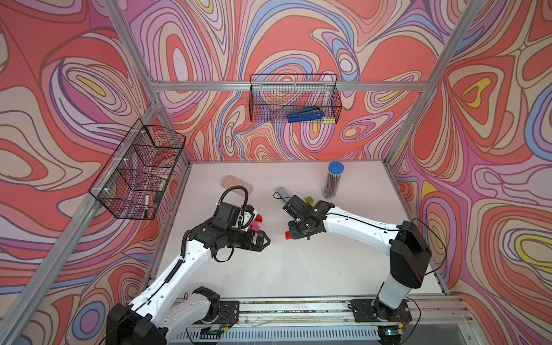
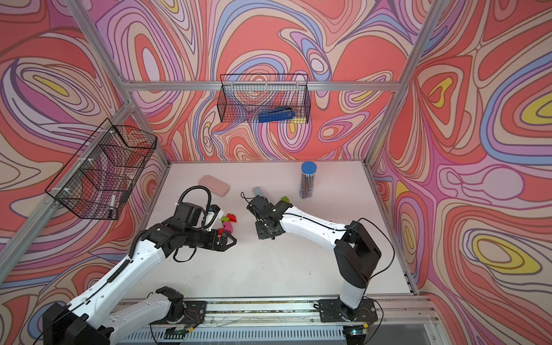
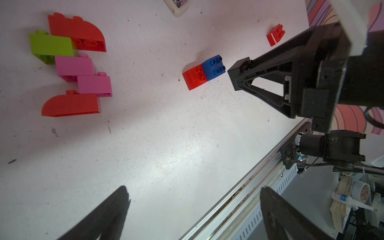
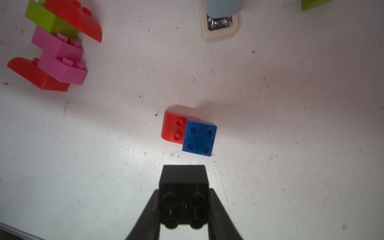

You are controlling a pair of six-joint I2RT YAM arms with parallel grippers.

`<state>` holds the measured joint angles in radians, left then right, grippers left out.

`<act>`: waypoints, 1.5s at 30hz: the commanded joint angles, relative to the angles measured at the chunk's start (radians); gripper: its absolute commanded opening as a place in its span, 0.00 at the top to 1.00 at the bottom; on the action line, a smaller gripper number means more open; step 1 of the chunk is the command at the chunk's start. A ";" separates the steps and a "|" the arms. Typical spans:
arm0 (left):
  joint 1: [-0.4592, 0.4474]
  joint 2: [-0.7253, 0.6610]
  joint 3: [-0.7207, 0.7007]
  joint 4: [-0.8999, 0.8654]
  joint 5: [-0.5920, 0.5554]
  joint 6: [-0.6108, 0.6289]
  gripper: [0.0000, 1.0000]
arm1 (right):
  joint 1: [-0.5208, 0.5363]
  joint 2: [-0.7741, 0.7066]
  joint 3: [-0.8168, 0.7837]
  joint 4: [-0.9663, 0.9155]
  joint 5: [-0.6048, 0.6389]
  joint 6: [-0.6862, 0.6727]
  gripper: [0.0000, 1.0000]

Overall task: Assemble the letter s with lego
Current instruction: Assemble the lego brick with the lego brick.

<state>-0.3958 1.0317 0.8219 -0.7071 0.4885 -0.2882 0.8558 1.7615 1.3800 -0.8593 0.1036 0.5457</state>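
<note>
Plainly, the black brick (image 4: 184,178) is off the desk, pinched at its sides by the right hand (image 4: 184,194), with what look like its studs turned toward the wrist camera. Just ahead of it on the desk (image 4: 291,145) sits a red and blue pair (image 4: 190,133). The blue brick appears seated on half of the red one, and the pair is turned a little askew to the held brick. Well off to one side lies a joined stack (image 3: 72,66) of red, lime green and pink bricks, flat on its side. A small red brick (image 3: 275,34) and a lime brick (image 1: 309,198) lie apart from both.

The likeliest failure from here is a bad seating. Because the pair is skewed, studs and sockets may not line up, and a push would then ride over the edge instead of clicking home. Nothing steadies the pair: the left hand (image 3: 195,188) is spread wide, empty, and well clear of it. Pressure could therefore skid the pair across the smooth desk or tip it. The grip on the black brick is on two faces only, so a hard press might make it twist or slide between the fingers. The two hands are also near each other, and a careless reach could knock the stack.

No brand, label or writing can be read on the bricks, the arms, the stapler (image 4: 220,18) or the pencil tube (image 1: 333,180).
</note>
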 commanded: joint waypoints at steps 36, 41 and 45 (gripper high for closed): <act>0.024 0.005 -0.025 0.008 0.028 0.033 0.00 | -0.024 0.207 0.115 -0.021 0.014 0.091 0.74; 0.024 0.014 -0.023 0.009 0.030 0.035 0.00 | -0.025 0.219 0.106 -0.024 0.022 0.091 0.74; 0.024 0.016 -0.023 0.009 0.030 0.035 0.00 | -0.024 0.230 0.102 -0.018 0.016 0.099 0.74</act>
<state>-0.3786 1.0435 0.8047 -0.7052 0.5022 -0.2653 0.8352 1.9423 1.4910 -0.8787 0.1154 0.6300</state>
